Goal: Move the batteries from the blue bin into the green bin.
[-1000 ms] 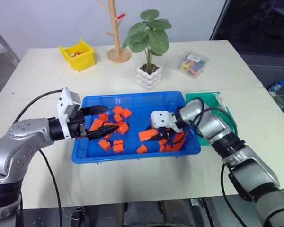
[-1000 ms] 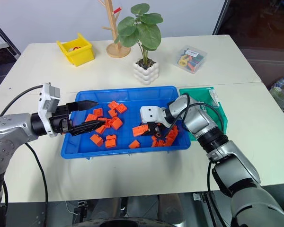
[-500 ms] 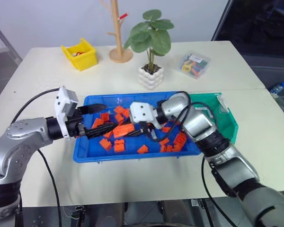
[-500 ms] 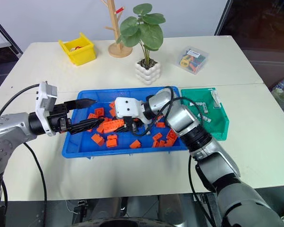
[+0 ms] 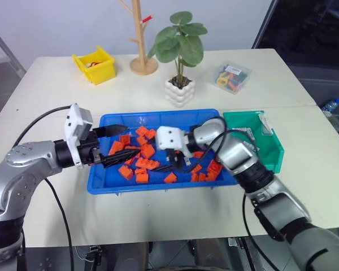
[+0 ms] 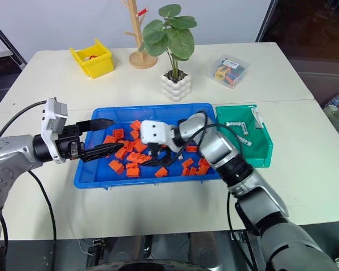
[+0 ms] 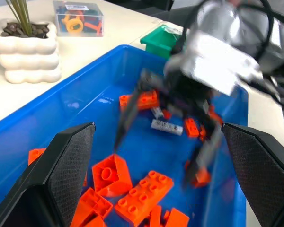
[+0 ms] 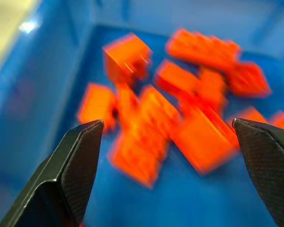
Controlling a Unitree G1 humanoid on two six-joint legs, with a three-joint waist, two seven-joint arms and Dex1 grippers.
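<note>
Battery (image 7: 166, 126) among bricks in blue bin (image 5: 158, 118), right gripper (image 5: 170, 165) spread wide above (empty), left gripper (image 5: 120, 143) spread

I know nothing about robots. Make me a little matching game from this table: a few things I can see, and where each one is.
Things:
1. orange bricks
2. yellow bin
3. green bin
4. potted plant

Places:
A. touching the blue bin's right end
B. far left corner of the table
C. inside the blue bin
D. just behind the blue bin, near the middle

Pairs: 1-C, 2-B, 3-A, 4-D
</note>
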